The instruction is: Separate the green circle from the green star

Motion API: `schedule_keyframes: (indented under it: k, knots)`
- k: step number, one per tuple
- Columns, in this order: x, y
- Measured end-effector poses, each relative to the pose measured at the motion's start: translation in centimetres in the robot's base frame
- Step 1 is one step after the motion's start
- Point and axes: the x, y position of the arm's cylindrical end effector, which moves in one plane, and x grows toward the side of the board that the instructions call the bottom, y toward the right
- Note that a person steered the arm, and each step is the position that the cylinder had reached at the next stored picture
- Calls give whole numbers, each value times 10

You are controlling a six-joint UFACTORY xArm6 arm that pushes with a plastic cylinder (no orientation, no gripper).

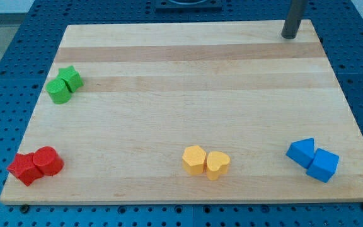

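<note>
The green circle (58,91) and the green star (72,77) sit touching each other near the left edge of the wooden board (188,82), the star up and to the right of the circle. My tip (288,36) rests at the board's top right corner, far from both green blocks.
A red star (23,168) and a red circle (48,161) touch at the bottom left. A yellow hexagon (194,159) and a yellow heart (217,164) touch at the bottom middle. A blue triangle (302,152) and a blue cube (323,165) touch at the bottom right.
</note>
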Motion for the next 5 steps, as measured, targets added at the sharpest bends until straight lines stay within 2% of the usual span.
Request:
schedule_keyframes:
  k: [3,4,5]
  knots:
    - [4,2]
    - [50,-25]
    - [120,-70]
